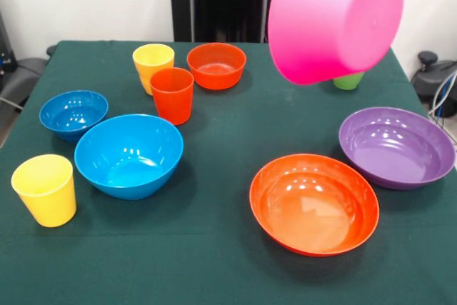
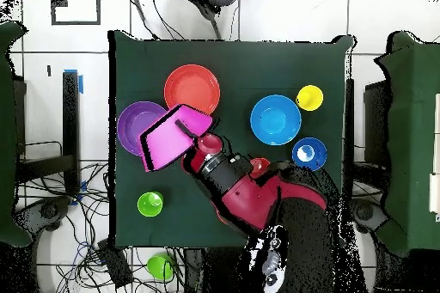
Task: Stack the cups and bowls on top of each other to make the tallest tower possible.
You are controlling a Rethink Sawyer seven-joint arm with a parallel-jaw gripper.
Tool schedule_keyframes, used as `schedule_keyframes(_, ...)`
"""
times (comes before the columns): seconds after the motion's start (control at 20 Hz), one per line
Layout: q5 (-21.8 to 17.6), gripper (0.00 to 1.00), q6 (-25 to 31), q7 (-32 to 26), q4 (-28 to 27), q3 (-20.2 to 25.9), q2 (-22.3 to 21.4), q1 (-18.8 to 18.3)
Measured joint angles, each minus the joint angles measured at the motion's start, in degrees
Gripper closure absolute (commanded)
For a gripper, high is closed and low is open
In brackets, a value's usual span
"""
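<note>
I have the large pink bowl (image 1: 335, 19) in the air, well clear of the green table (image 1: 228, 262), tilted so its base faces the front camera. My gripper (image 2: 199, 143) sits at the bowl's rim; in the overhead view only one finger shows plainly, so I cannot tell how wide the jaws stand. The bowl hangs from them and touches nothing else. Its inside is hidden in the front view; the overhead view shows nothing in it.

No stack yet: every other bowl and cup stands singly on the table, upright and empty as far as I can see.

Below the lifted bowl, overhead view: the purple shallow bowl (image 1: 397, 146) partly under it, the orange shallow bowl (image 1: 314, 203) just beside that. A green cup (image 1: 348, 81) stands on the table on the purple bowl's side, towards my base, mostly hidden behind the pink bowl in the front view.

On the other side of my arm (image 2: 258, 195), well apart from the jaws: the medium blue bowl (image 1: 129, 155), the small blue bowl (image 1: 73, 113), a yellow cup (image 1: 45, 189) at the far corner. Nearer my arm: the small orange bowl (image 1: 216, 65), an orange-red cup (image 1: 172, 95) and a second yellow cup (image 1: 153, 63), those two cups touching or nearly so.
</note>
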Motion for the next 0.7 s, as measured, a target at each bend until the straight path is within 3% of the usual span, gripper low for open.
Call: schedule_keyframes(0.7, -2.05, 1.00, -7.87, -5.89, 0.43, -3.98, 4.07, -0.44)
